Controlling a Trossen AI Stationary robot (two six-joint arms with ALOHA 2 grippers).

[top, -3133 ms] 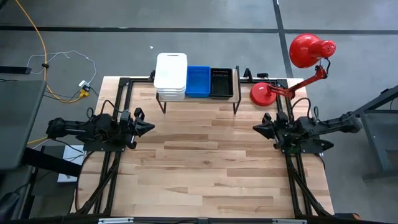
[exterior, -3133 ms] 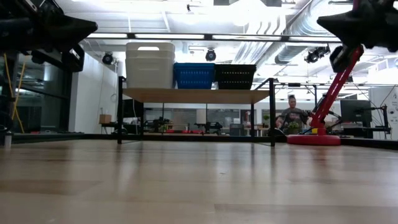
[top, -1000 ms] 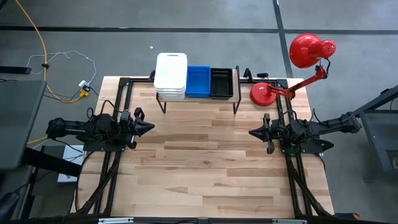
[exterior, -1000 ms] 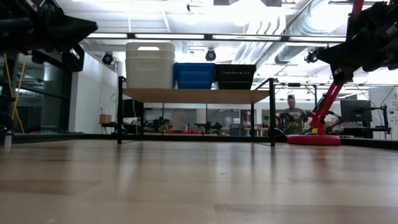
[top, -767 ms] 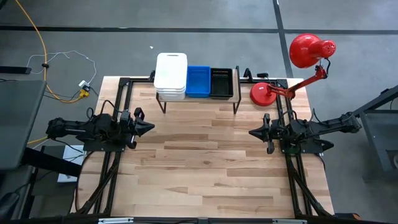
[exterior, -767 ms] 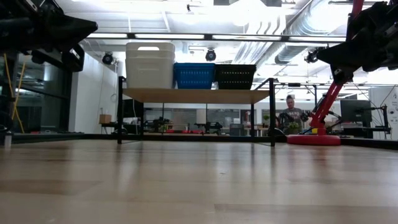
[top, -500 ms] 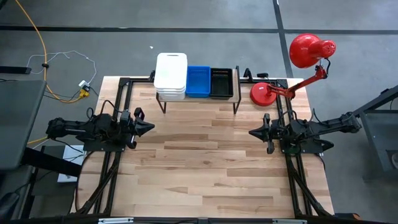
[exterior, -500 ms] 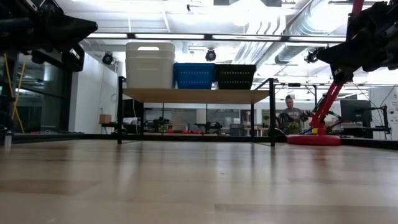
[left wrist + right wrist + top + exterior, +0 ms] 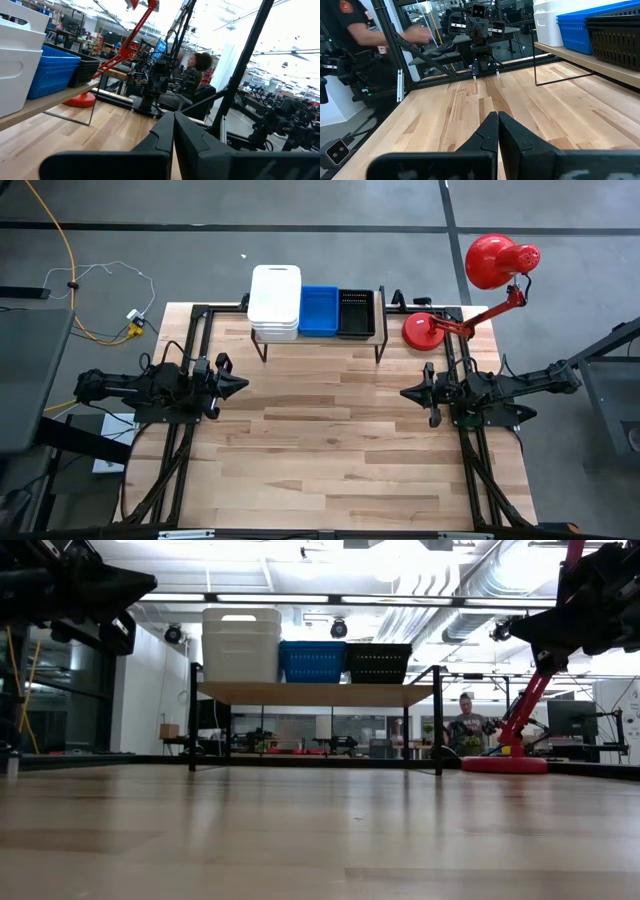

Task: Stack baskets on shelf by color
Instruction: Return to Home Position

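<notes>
The shelf (image 9: 318, 339) stands at the table's far edge on thin black legs. On its plank sit a white basket stack (image 9: 275, 301), a blue basket (image 9: 319, 310) and a black mesh basket (image 9: 356, 313), side by side; in the low view the white stack (image 9: 241, 644) is tallest, beside the blue (image 9: 312, 661) and black (image 9: 378, 663) baskets. My left gripper (image 9: 243, 385) hovers shut at the table's left side, my right gripper (image 9: 406, 393) shut at the right side. Both hold nothing, fingertips together in the wrist views (image 9: 173, 120) (image 9: 497, 118).
A red desk lamp (image 9: 478, 280) stands at the far right corner, its base (image 9: 424, 331) right of the shelf. People show in the room beyond the table (image 9: 360, 35) (image 9: 466, 725). Bare wooden tabletop (image 9: 330, 450) stretches between the arms and toward the near edge.
</notes>
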